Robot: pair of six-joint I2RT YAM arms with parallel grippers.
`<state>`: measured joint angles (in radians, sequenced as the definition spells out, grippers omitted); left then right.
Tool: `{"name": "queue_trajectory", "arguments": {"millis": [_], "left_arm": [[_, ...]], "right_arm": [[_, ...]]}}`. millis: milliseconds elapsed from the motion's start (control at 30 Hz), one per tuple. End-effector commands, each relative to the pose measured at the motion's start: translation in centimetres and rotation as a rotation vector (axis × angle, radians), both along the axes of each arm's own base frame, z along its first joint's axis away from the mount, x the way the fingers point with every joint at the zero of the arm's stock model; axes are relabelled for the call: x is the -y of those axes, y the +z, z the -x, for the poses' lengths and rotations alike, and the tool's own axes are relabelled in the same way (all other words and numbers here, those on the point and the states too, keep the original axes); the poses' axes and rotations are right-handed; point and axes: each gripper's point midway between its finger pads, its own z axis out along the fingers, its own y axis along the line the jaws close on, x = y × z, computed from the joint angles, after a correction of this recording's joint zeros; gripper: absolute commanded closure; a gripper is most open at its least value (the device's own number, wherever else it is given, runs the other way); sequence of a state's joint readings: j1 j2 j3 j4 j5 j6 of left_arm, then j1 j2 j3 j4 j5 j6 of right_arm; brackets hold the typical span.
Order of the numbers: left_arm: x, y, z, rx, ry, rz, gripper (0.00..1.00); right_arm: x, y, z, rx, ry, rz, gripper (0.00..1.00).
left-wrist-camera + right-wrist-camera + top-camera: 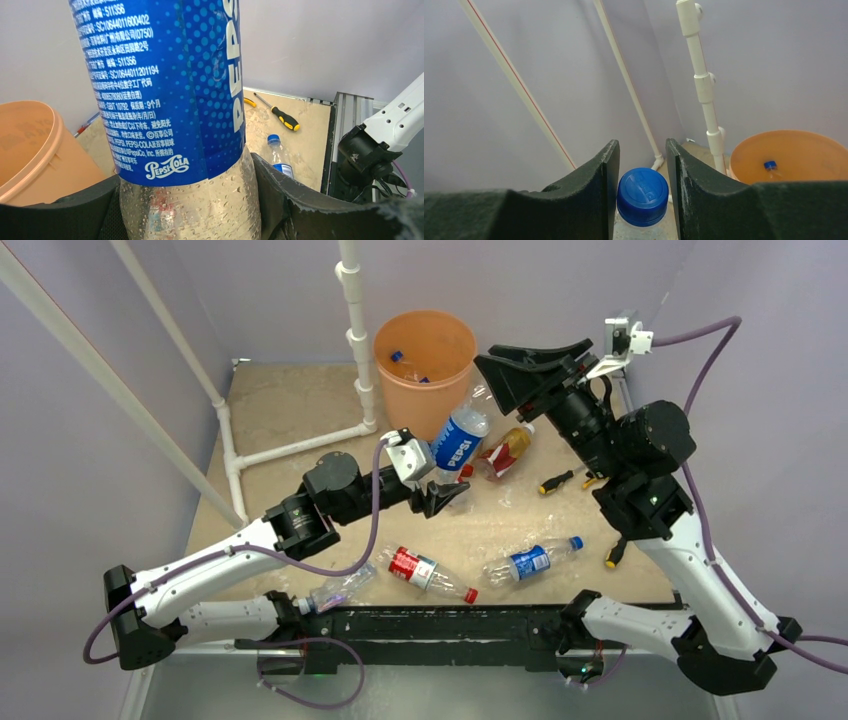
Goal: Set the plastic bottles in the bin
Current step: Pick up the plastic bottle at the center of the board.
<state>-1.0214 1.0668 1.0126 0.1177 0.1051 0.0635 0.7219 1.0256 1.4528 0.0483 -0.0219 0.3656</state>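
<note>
Gripping the Pepsi bottle (458,437) cap-up at its base, my left gripper (443,495) sits just beside the bin (400,390); right gripper (642,155) straddles a blue cap (642,196), grip unclear.

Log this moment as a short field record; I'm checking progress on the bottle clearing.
left tool: shut on the Pepsi bottle, beside the bin
right tool: blue cap between its fingers; grip unclear
bin: orange, holds at least one blue-capped bottle
loose on table: red-label bottle, blue-label bottle, amber bottle, clear bottle
also there: screwdriver
</note>
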Motion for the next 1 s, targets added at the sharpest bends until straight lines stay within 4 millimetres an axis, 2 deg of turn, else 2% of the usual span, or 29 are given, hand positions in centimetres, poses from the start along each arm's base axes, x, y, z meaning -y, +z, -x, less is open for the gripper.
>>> {"name": "queue_trajectory", "arguments": {"millis": [0, 100, 267, 300, 333, 433, 500, 667, 767, 900, 967], "left_arm": [[-0.6, 3.6, 0.6, 0.045, -0.010, 0.093, 1.00], [-0.8, 3.7, 0.6, 0.047, -0.005, 0.095, 1.00], [-0.9, 3.7, 0.7, 0.045, -0.004, 0.095, 1.00], [-0.9, 3.7, 0.7, 0.045, -0.003, 0.095, 1.00], [-1.0, 3.6, 0.7, 0.044, -0.002, 0.094, 1.00], [-1.1, 3.7, 0.7, 0.046, -0.002, 0.097, 1.00], [-1.1, 3.8, 0.8, 0.047, -0.003, 0.098, 1.00], [-1.0, 3.6, 0.8, 0.044, -0.007, 0.096, 1.00], [-1.0, 3.8, 0.8, 0.044, -0.008, 0.100, 1.00], [-1.0, 3.8, 0.8, 0.045, -0.004, 0.100, 1.00], [-1.0, 3.8, 0.7, 0.045, -0.002, 0.099, 1.00]], "right_arm": [[-0.4, 0.0, 0.1, -0.015, 0.018, 0.019, 0.58], [-0.5, -0.1, 0.0, -0.020, 0.020, 0.022, 0.58], [-0.9, -0.6, 0.1, -0.032, 0.038, 0.040, 0.82], [-1.0, -0.8, 0.1, -0.038, 0.041, 0.044, 0.83], [-1.0, -0.8, 0.1, -0.043, 0.041, 0.045, 0.80], [-0.7, -1.0, 0.0, -0.058, 0.028, 0.044, 0.56], [-0.6, -1.1, -0.1, -0.063, 0.018, 0.041, 0.46], [-0.5, -1.1, -0.1, -0.070, 0.018, 0.041, 0.43], [-0.8, -1.1, 0.1, -0.066, 0.040, 0.044, 0.46], [-1.3, -1.1, 0.5, -0.068, 0.075, 0.045, 0.34], [-1.3, -1.0, 0.9, -0.061, 0.090, 0.040, 0.31]]}}
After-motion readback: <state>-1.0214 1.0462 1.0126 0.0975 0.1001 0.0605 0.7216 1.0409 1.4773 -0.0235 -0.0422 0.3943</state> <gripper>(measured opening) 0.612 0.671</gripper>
